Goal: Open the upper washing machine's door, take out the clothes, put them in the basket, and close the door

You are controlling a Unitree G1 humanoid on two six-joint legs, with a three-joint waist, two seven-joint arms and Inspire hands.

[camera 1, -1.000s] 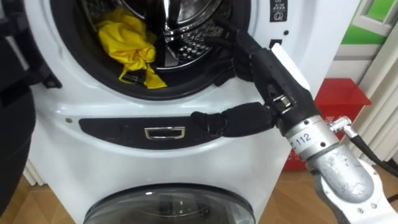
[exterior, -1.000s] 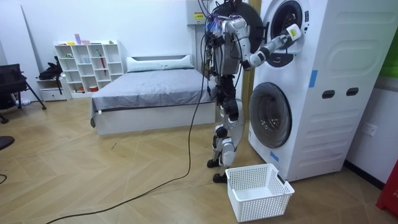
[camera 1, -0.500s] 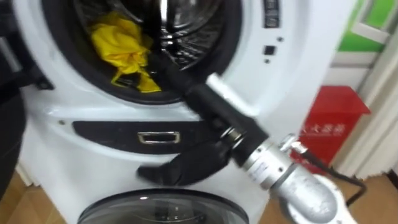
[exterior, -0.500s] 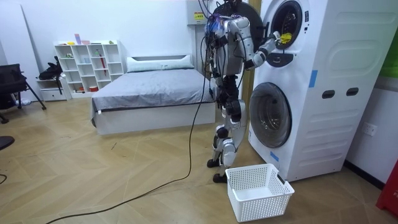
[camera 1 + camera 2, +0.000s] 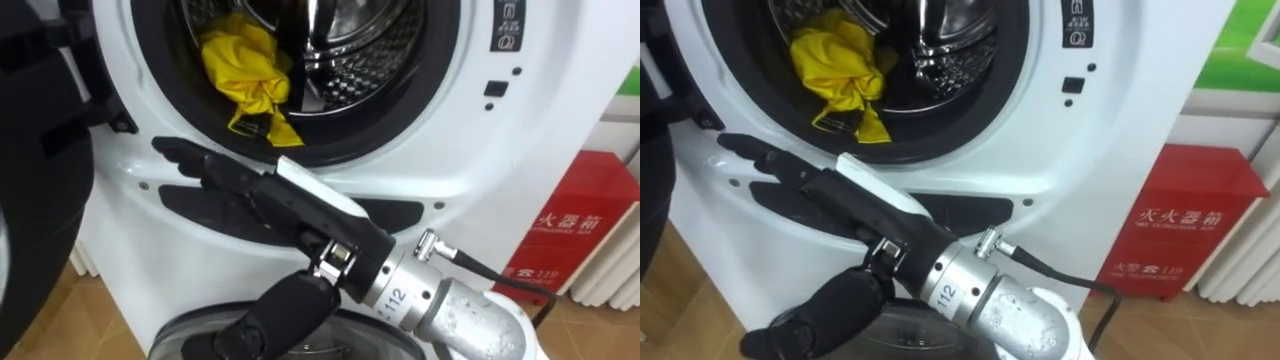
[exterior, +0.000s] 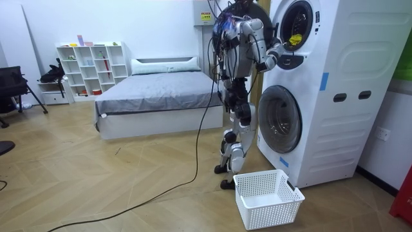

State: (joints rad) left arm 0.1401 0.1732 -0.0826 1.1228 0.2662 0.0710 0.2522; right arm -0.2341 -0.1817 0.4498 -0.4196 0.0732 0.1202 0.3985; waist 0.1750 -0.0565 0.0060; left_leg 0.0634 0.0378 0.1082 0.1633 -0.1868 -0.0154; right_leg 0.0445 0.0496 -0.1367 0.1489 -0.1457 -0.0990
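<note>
A crumpled yellow cloth [image 5: 245,75] lies in the open drum of the upper washing machine [image 6: 322,90], at the drum's left front; a tail of it hangs over the dark door seal. My right hand [image 5: 250,185] is outside the drum, just below the opening, in front of the white front panel. Its fingers point left and are straight, its thumb hangs down, and it holds nothing. In the right eye view the same hand [image 5: 830,195] lies below the cloth [image 5: 840,65]. In the room view I stand upright, close to the stacked machines.
The upper machine's dark door [image 5: 40,180] stands open at my left. A second round door [image 6: 280,119] sits below. A white laundry basket [image 6: 267,196] stands on the floor by my feet. A red cabinet [image 5: 1170,220] is at the right, a bed [image 6: 154,96] behind me.
My right hand has come away from the drum's right rim and swung down and left across the front panel, still empty. The yellow cloth stays in the drum. The camera has shifted.
</note>
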